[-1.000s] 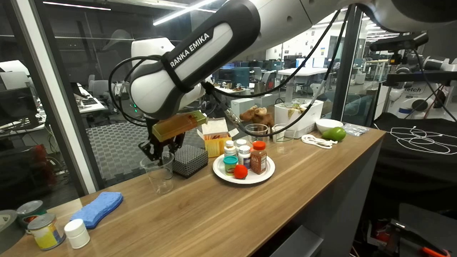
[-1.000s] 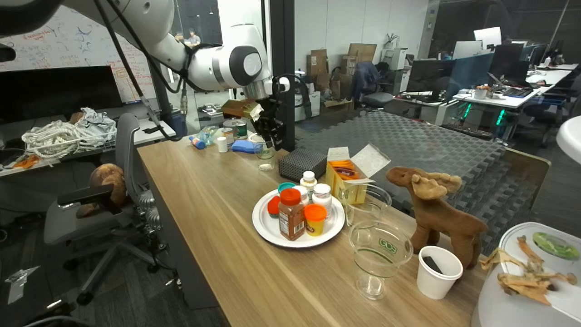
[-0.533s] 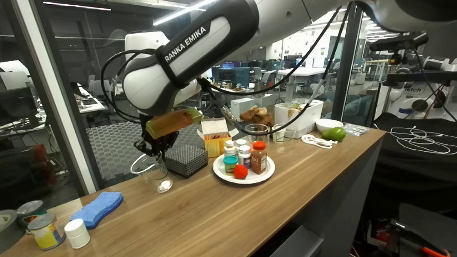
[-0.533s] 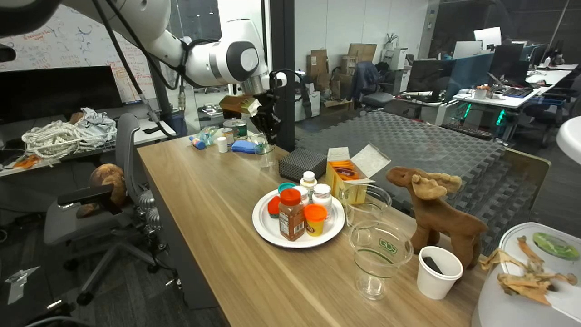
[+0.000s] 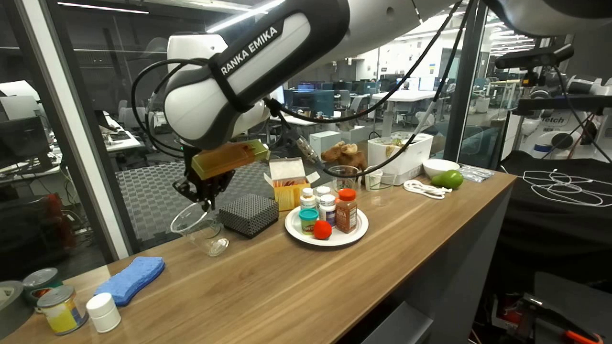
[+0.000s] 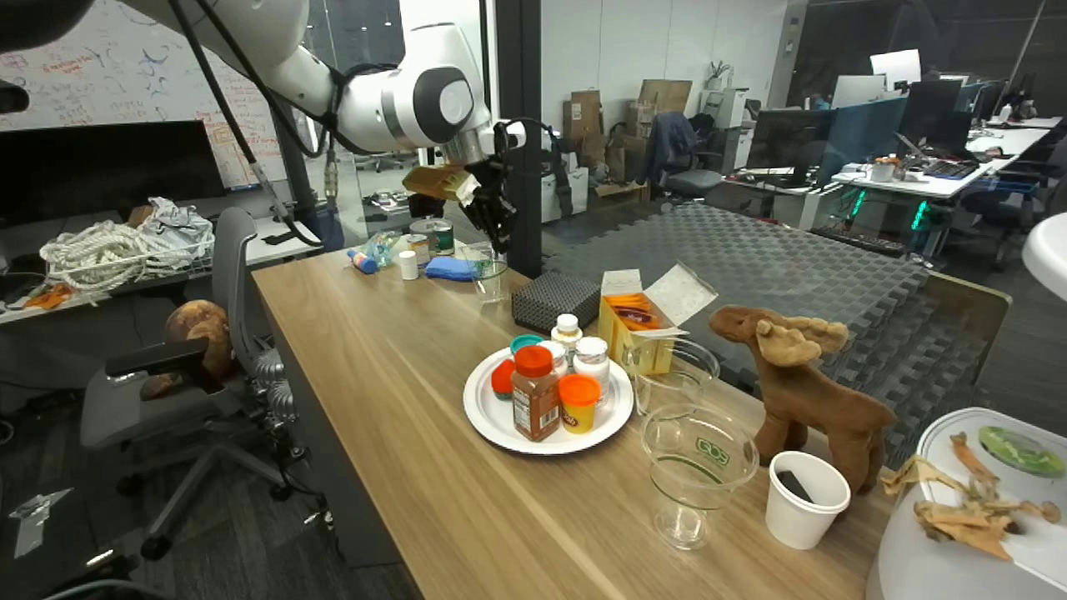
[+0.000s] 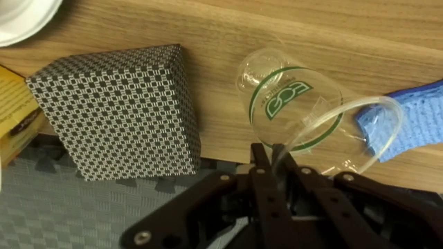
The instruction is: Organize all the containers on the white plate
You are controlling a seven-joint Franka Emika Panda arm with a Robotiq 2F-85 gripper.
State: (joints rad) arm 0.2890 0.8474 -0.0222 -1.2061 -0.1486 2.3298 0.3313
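The gripper (image 7: 268, 148) pinches the wall of a clear cup (image 7: 297, 103), which leans near the long edge of the desk (image 5: 267, 291) by the mat (image 5: 153, 200). The white plate (image 5: 345, 239), with bottles (image 5: 346, 215) and jars (image 5: 309, 222) on it, lies well apart from the gripper, farther from this edge. On the gripper's other side one white jar (image 5: 103, 313) stands near the sponge (image 5: 131, 279).

Grey textured flooring (image 6: 750, 258) spreads beyond the wooden counter (image 6: 375, 350); a scribbled whiteboard (image 6: 133, 92) rises behind a monitor (image 6: 100, 175).
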